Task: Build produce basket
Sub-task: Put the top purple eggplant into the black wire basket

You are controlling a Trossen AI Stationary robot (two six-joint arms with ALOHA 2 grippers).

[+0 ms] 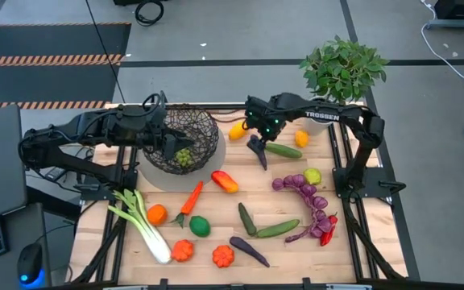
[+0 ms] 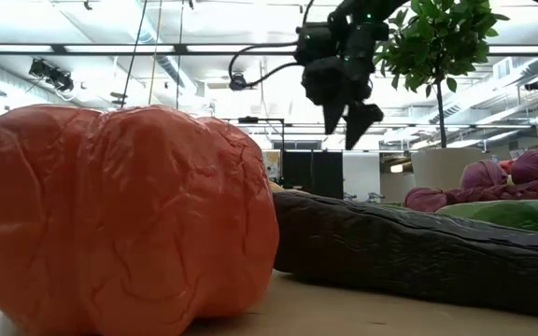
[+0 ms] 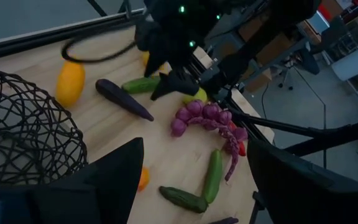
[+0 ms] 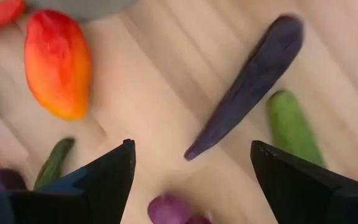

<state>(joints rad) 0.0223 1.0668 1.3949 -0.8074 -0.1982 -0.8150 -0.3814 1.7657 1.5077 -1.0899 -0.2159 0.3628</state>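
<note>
Right gripper [image 1: 258,147], fingers spread, hovers above a purple aubergine [image 4: 250,84] lying beside a cucumber [image 1: 283,150] on the table. Left gripper [image 1: 167,138], also spread and empty, hangs over the wire basket [image 1: 196,129]. The aubergine looks light and smooth; mid-body seems the safest grasp.

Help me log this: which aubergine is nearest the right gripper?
The aubergine lying directly under the right gripper, beside a cucumber. The other aubergine lies at the table's near edge, by the orange pumpkins.

bare wood between mango [image 1: 225,181] and purple onions, aubergine [image 4: 250,84] and cucumber [image 4: 294,129] beneath right fingers [image 4: 294,183]
</note>
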